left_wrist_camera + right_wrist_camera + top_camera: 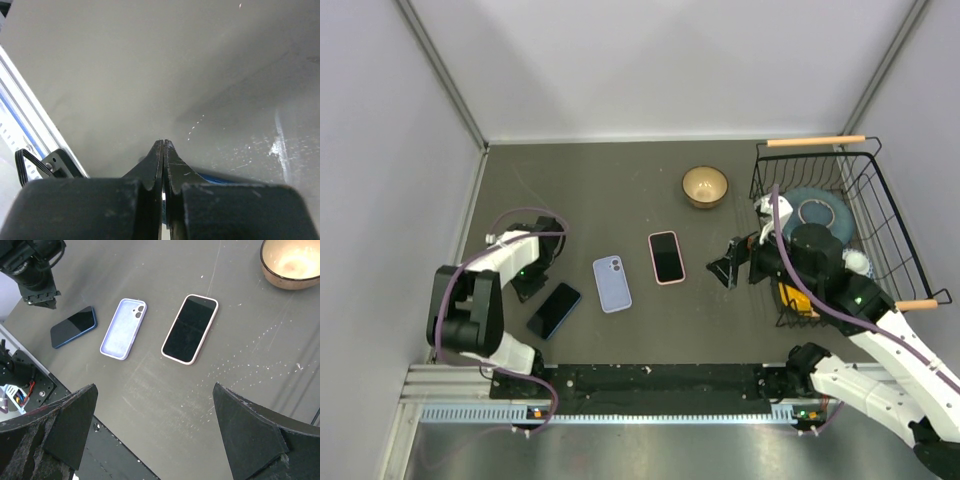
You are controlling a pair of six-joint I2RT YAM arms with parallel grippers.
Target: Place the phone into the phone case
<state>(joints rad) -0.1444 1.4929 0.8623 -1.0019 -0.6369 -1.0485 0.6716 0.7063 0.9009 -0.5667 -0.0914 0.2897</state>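
Note:
A dark blue phone (554, 310) lies screen up at the near left; it also shows in the right wrist view (73, 327). A lavender phone case (612, 283) lies beside it, its camera cutout towards the far end (123, 328). A second phone in a pink case (667, 257) lies right of that (190, 328). My left gripper (528, 286) is shut and empty, down by the table just left of the blue phone (164, 142). My right gripper (725, 269) is open and empty, above the table right of the pink-cased phone (154, 386).
A tan bowl (705, 186) stands at the back centre (292, 262). A black wire basket (860, 165) holding several items stands at the right, close behind my right arm. The table's near edge has a metal rail (620, 410).

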